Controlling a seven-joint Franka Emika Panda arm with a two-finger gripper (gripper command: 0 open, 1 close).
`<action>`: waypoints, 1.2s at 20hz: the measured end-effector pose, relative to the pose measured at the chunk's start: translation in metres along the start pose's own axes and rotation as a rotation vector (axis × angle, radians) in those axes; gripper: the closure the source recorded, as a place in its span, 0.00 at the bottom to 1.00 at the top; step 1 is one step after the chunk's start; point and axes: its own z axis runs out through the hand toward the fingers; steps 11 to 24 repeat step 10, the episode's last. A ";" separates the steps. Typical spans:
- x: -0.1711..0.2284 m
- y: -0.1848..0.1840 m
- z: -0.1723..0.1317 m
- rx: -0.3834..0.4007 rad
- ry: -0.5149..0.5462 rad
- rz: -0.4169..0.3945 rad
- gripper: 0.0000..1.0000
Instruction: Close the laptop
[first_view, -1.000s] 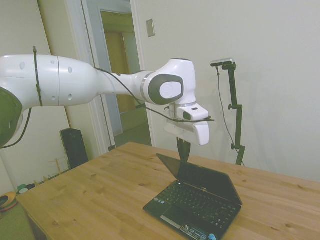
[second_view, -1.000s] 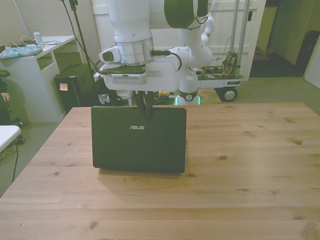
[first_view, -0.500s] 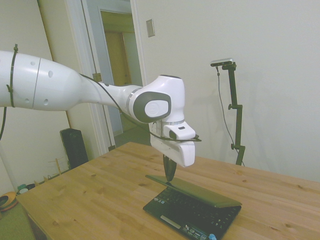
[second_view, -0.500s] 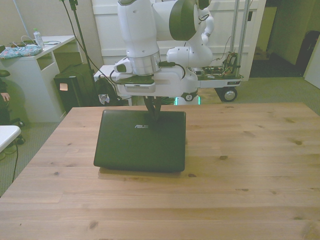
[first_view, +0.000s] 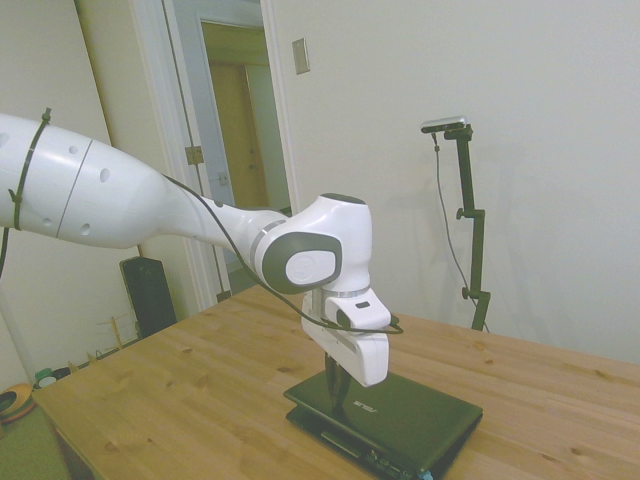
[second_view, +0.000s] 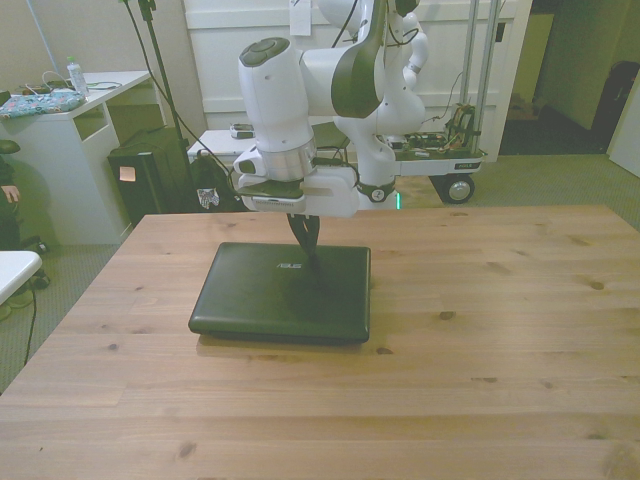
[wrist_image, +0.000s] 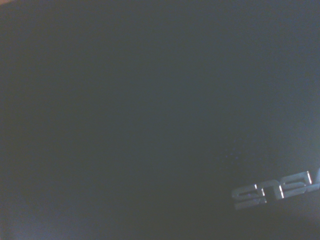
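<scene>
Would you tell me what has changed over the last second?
The pincer came down and pushed the laptop lid from propped open to nearly shut; its tips rest on the lid beside the logo. The laptop's base stayed where it was on the table.

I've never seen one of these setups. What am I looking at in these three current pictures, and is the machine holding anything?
The white machine is a robot arm; the dark tip at its end is its hand, made of two fingers. One picture is taken from beside the wooden table, one from across it, and the dark, blurry one from a camera on the arm's wrist, looking straight down from close by. On the table lies a small black laptop, with its lid down flat or nearly so. The silver letters in the wrist picture are the logo on that lid. The hand holds nothing: its fingers are together, and their tip presses on the lid near the logo, beside the laptop's far edge in the front view.
</scene>
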 end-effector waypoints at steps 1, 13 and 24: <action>0.001 -0.001 0.003 -0.002 0.001 0.000 1.00; -0.077 -0.048 -0.057 0.084 0.078 -0.146 0.00; -0.077 -0.048 -0.057 0.084 0.078 -0.146 0.00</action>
